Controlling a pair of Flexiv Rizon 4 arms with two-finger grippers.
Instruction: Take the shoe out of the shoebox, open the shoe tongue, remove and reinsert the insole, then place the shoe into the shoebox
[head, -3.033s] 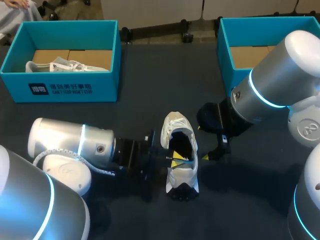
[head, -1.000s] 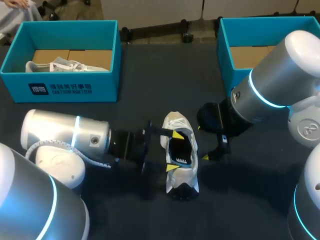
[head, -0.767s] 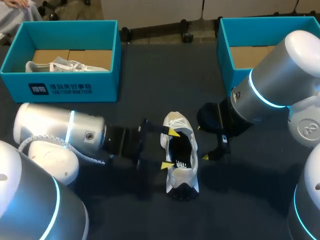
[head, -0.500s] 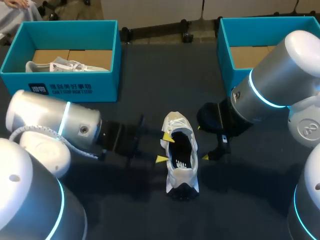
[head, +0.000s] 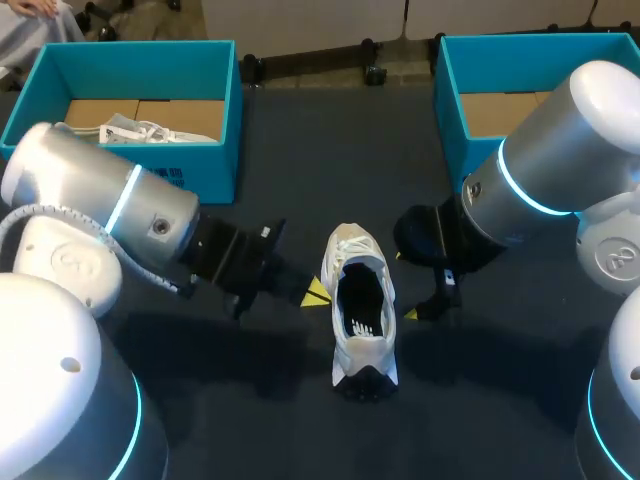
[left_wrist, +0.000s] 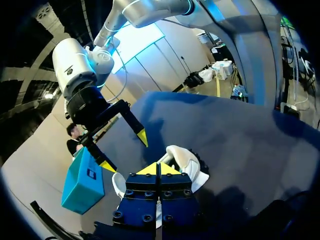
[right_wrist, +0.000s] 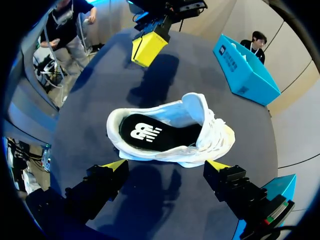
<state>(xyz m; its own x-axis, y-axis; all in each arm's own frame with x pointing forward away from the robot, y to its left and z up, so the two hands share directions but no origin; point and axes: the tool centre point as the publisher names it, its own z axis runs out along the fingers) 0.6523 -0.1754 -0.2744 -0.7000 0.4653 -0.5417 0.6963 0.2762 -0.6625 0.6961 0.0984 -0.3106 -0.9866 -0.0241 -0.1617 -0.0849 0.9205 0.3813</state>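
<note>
- Dark-grey counter (head: 300, 190) carries everything, and an arm is brought in low over it from each side.
- At the far edge, the left shoebox (head: 140, 50) is set well beyond the left gripper (left_wrist: 157, 169) and is occupied by a second shoe (head: 150, 130). The right shoebox (head: 455, 110), with bare cardboard showing inside, is set beyond the right gripper (right_wrist: 166, 166).
- Between the two grippers the shoe (head: 360, 310) is stood on its sole on the counter, outside both boxes. Its long axis is laid toward and away from the robot, so one long flank is presented to each gripper.
- The right gripper is released, its fingers spread wide. The shoe is found just ahead of them and is not touched. The line from tip to tip is laid parallel to the shoe's length, not across its width.
- The left gripper is clenched on nothing, its yellow tips pressed together. It is held just beside the opposite flank, with a gap left.
- The black insole (right_wrist: 160, 134) is seen lying flat inside the opening.
- The insole is judged reseated, so the return to a shoebox appears to remain. Both grippers are about equally near. The right is judged better placed, being open and facing the shoe, though a wrist turn would likely be needed to pinch across the width.
</note>
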